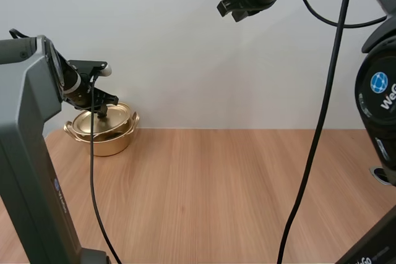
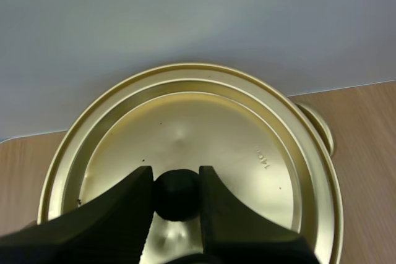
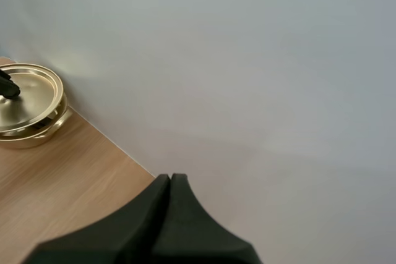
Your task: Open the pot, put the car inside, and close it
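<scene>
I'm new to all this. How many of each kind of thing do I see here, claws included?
Pot: 1, gold
Lid: 1, gold, with a black knob
Grippers: 2, the left gripper pinching the knob, the right gripper shut on nothing, raised above the table
Total: 4

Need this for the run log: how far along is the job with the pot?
Done: the pot opened and the car put inside; the golden lid is on the pot, looking slightly tilted. In hand: the left gripper has its fingers pinching the lid's black knob. The right gripper hangs shut, high above the table. Left: setting the lid down to close the pot, letting go.
</scene>
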